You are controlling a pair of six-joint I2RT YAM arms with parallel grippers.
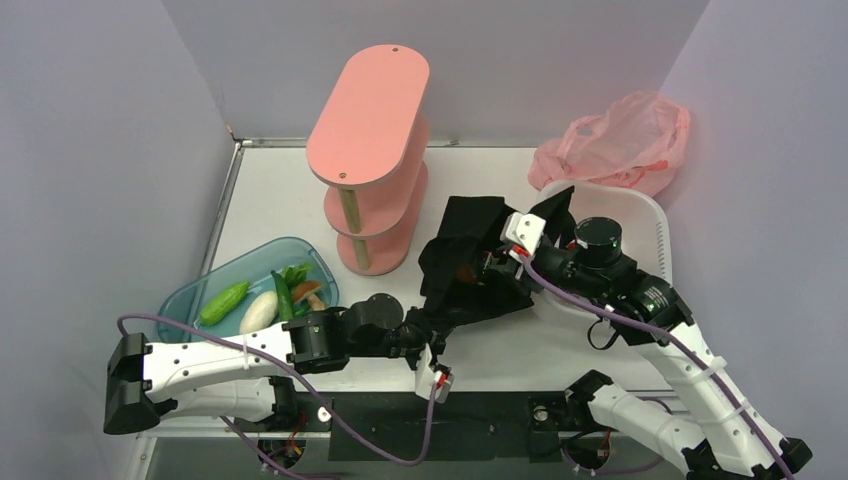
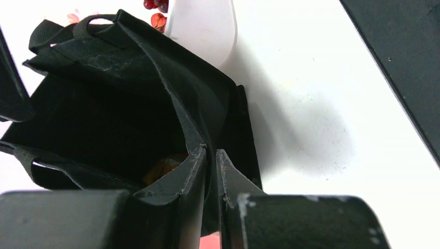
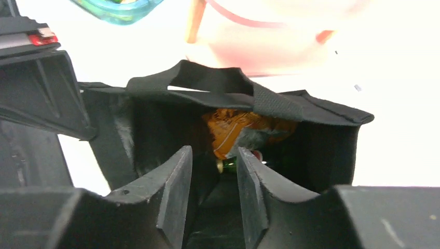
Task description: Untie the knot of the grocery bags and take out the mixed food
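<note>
The black tote [image 1: 470,265] lies on the table's middle with its mouth toward my right gripper [image 1: 497,262]. In the right wrist view that gripper [image 3: 214,158] stands open at the mouth, its fingers apart. Inside lie an orange snack packet [image 3: 238,129] and a green bottle [image 3: 233,165]. My left gripper [image 1: 432,322] is shut on the tote's near rim [image 2: 192,129], with fabric pinched between the fingers [image 2: 194,166]. The pink plastic bag [image 1: 615,140] sits crumpled at the back right. A white oblong vegetable [image 1: 258,311] and leafy greens [image 1: 295,275] lie in the teal tray [image 1: 190,295].
A pink three-tier shelf [image 1: 370,150] stands to the left of the tote. A white basket [image 1: 645,215] at the right holds dark red grapes [image 2: 155,5] and a small red fruit [image 2: 158,21]. A green cucumber [image 1: 223,303] also lies in the tray. Purple walls close in on three sides.
</note>
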